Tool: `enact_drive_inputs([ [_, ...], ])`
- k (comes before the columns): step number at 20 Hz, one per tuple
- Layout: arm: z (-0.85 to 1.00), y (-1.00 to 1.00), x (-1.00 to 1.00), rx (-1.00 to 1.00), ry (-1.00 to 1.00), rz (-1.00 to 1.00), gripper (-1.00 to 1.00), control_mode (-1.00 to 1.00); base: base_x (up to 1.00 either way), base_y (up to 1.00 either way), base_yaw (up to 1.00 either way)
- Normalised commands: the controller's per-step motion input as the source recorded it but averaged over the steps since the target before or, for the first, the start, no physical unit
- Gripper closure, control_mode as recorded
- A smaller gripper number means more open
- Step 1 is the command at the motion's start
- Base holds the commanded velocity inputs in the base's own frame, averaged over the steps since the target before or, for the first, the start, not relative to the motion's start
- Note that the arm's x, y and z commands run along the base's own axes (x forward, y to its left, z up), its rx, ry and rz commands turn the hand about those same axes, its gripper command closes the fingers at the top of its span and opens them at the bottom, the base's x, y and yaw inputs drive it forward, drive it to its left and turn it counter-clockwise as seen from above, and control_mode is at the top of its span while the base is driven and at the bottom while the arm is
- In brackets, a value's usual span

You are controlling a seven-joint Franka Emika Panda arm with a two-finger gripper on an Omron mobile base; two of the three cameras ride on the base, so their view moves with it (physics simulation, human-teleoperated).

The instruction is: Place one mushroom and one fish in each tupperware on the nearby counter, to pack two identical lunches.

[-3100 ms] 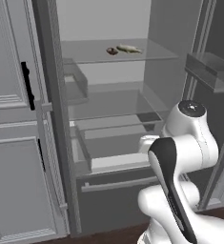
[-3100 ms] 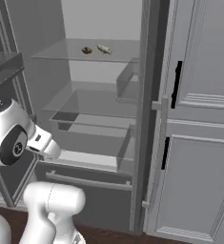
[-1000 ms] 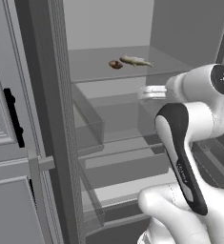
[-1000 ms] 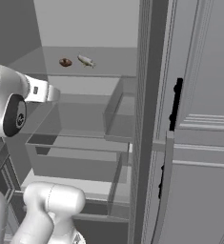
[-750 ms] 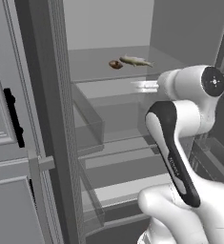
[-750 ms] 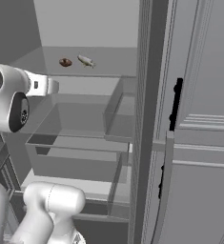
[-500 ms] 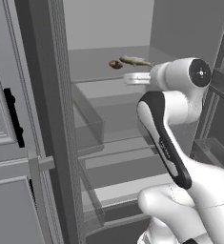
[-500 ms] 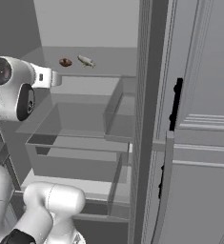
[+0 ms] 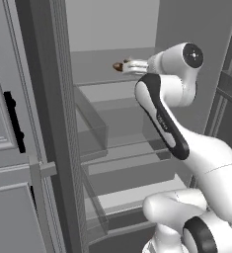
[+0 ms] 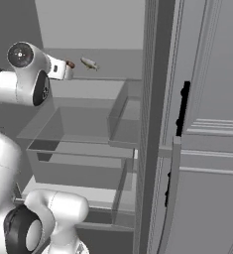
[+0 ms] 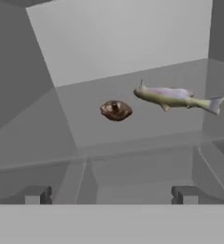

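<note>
The arm reaches into the open fridge toward the top shelf [image 11: 147, 138], where a mushroom [image 11: 116, 110] lies just beside a fish [image 11: 175, 97]. The gripper [image 11: 111, 194] is spread wide and empty, short of both. Next it likely must advance and close on one. From the left base, the arm hides the fish.

base views: behind arm, left/right, facing fridge shelf [image 9: 102, 74] | hand view: close, facing same shelf
</note>
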Motion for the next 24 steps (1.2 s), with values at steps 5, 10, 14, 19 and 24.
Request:
enact_drive_inputs([
  [5, 0.0, 0.16, 0.66, -0.01, 0.14, 0.0, -1.0, -1.0, 0.0, 0.0, 0.0],
  [10, -0.06, 0.31, 0.61, -0.05, 0.13, 0.0, -1.0, -1.0, 0.0, 0.0, 0.0],
  [14, -0.09, 0.06, 0.58, -0.04, 0.02, -0.01, -1.0, -1.0, 0.0, 0.0, 0.0],
  [19, -0.22, 0.0, 0.48, -0.06, 0.0, -0.05, -1.0, -1.0, 0.0, 0.0, 0.0],
  [24, -0.14, 0.0, 0.54, -0.04, 0.01, -0.05, -1.0, -1.0, 0.0, 0.0, 0.0],
])
